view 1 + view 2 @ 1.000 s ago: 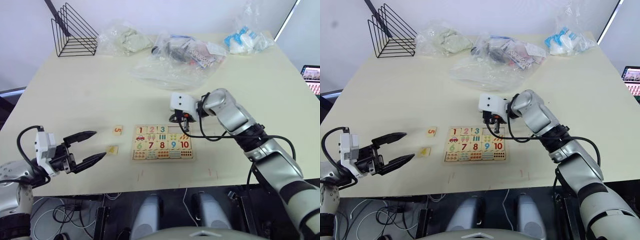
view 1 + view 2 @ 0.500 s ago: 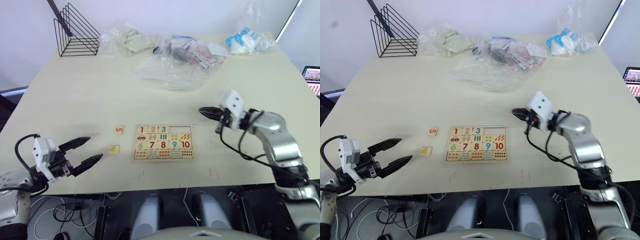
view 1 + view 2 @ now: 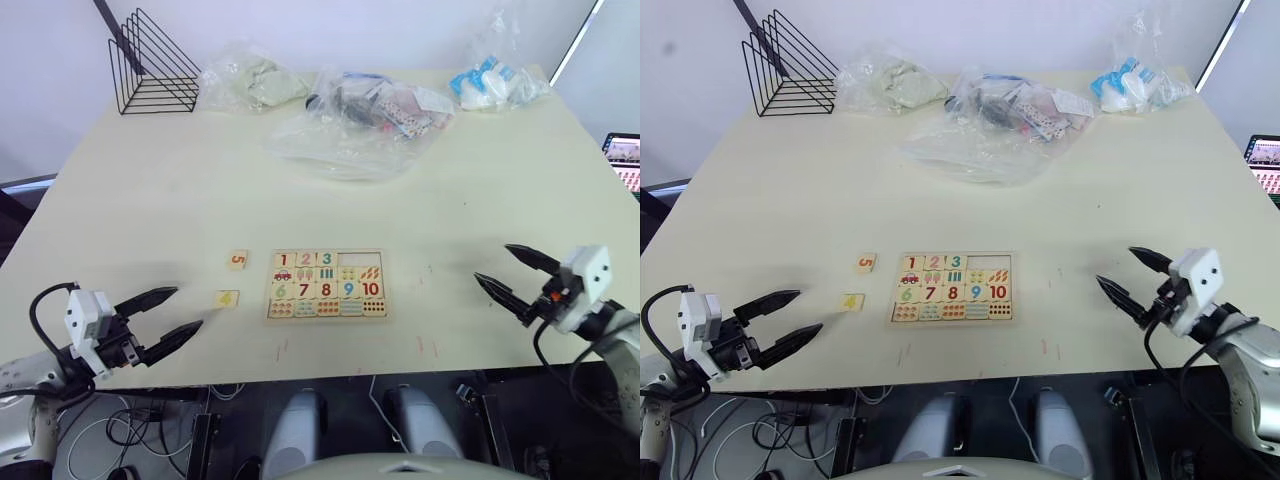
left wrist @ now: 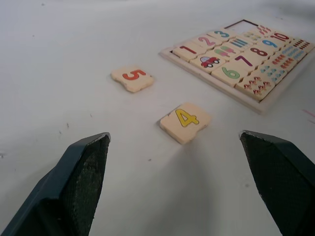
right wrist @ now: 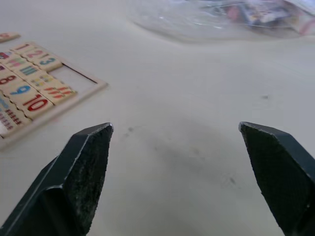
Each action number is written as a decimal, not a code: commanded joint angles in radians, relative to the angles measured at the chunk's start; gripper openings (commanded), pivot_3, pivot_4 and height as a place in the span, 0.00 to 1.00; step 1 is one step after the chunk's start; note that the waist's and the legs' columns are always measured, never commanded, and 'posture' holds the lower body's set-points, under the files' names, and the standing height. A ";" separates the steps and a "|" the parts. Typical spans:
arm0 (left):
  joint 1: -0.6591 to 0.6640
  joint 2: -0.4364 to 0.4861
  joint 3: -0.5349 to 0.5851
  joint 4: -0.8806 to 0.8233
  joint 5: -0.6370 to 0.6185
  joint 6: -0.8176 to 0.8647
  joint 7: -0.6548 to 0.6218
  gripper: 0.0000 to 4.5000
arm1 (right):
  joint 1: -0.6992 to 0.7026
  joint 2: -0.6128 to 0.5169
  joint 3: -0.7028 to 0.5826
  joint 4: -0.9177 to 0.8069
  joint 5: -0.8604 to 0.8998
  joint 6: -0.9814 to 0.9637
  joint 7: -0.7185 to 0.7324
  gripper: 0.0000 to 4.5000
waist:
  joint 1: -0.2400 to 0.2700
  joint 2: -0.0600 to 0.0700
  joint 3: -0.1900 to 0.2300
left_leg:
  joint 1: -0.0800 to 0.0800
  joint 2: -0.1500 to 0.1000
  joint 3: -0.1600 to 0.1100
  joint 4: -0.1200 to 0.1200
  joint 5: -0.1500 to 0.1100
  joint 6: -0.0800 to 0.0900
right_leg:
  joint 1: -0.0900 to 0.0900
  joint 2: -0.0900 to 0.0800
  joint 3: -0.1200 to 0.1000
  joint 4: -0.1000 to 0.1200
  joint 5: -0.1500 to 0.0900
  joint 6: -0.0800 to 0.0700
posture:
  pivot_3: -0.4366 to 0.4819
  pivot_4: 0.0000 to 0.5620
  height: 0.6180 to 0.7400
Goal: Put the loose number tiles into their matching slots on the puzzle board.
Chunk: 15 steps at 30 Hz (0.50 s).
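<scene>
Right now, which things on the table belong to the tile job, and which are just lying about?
Job:
puzzle board
tile 4
tile 5
empty slots

Lying about:
wire rack
plastic bags

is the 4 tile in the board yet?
No, the 4 tile lies loose on the table, apart from the puzzle board.

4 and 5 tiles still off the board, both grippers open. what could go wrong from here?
1. The 4 tile and 5 tile lie flat on the table; the open left gripper may push them rather than lift them.
2. The two empty slots sit at the puzzle board's far end from those tiles, so a carry passes over the seated 1, 2 and 3 and could knock them.
</scene>
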 commanded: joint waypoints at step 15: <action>-0.018 0.009 0.020 0.039 -0.002 -0.036 -0.037 1.00 | 0.220 0.012 -0.058 0.050 0.032 -0.275 0.027 0.98 | 0.001 -0.001 -0.001 | 0.000 0.000 0.001 0.000 0.000 0.000 | 0.000 0.000 0.000 0.000 0.000 0.000 | 0.48 0.27 1.00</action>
